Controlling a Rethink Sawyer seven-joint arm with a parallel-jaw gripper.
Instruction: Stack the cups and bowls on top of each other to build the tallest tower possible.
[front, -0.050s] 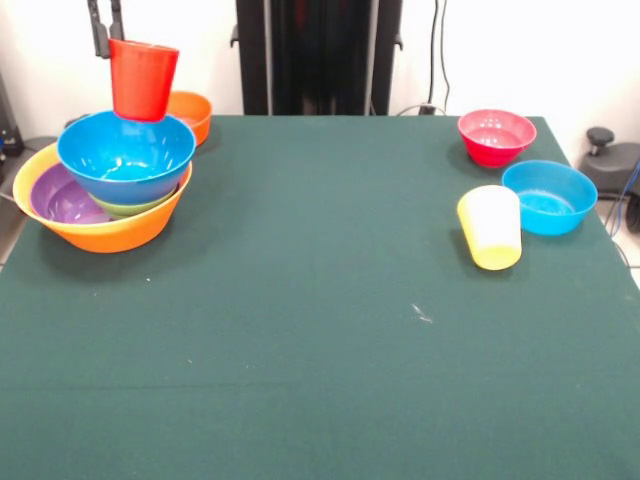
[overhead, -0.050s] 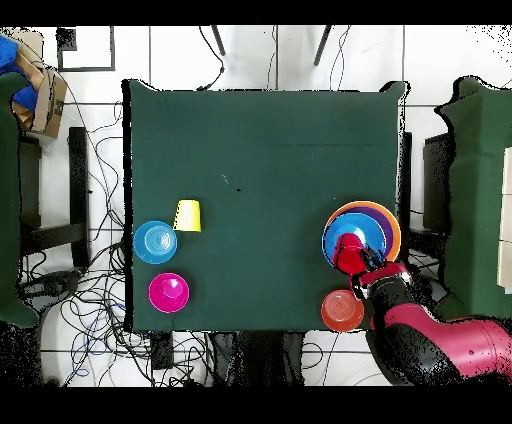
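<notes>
— What do we see at the tower (front, -0.050s: 105, 195)?

— A large yellow-orange bowl (front, -0.050s: 110, 232) at the base, a purple bowl (front, -0.050s: 62, 197) inside it, a green rim (front, -0.050s: 135, 207) above that, a blue bowl (front, -0.050s: 126, 155) on top; our jaws grip the red cup (front, -0.050s: 143, 78) by its rim, just above the blue bowl (touching or not, we cannot tell).

— And the rest of the table (front, -0.050s: 300, 300)?

— An orange bowl (front, -0.050s: 190, 113) just behind the tower; well apart, a pink-red bowl (front, -0.050s: 496, 136), a second blue bowl (front, -0.050s: 549, 196), and the yellow cup (front, -0.050s: 491, 227) lying on its side.
</notes>
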